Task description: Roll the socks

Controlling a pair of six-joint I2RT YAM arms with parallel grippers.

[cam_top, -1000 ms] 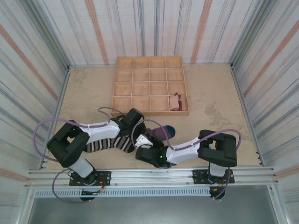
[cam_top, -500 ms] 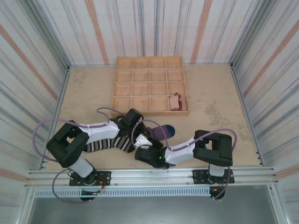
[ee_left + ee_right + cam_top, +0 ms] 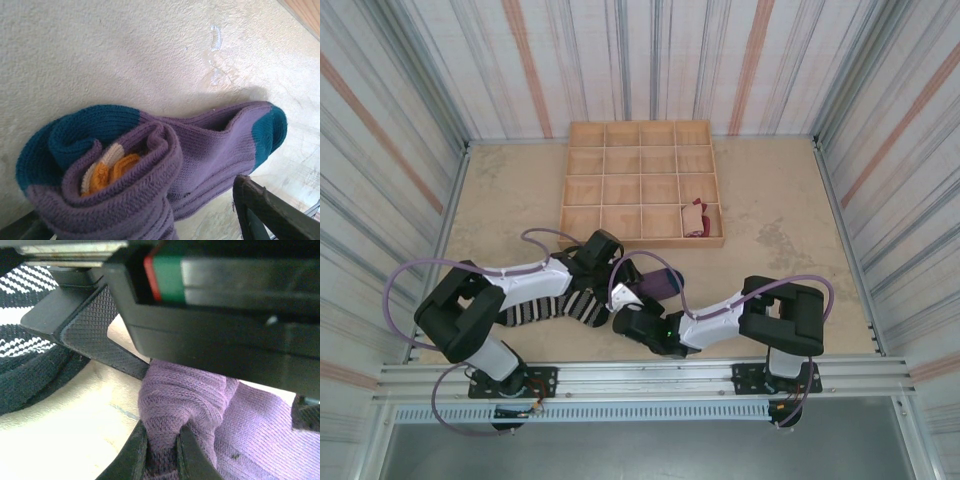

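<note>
We see a tan sock (image 3: 695,217) in the five o'clock compartment of the tray (image 3: 620,190). Our right jaws pinch the purple sock (image 3: 200,145); our left jaws stand open.

The table (image 3: 770,290) carries a wooden tray (image 3: 640,242), striped sock (image 3: 532,309) and purple sock (image 3: 660,283).

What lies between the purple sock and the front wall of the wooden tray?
In the top view, a strip of bare tabletop separates the purple sock from the wooden tray; nothing rests on it.
</note>
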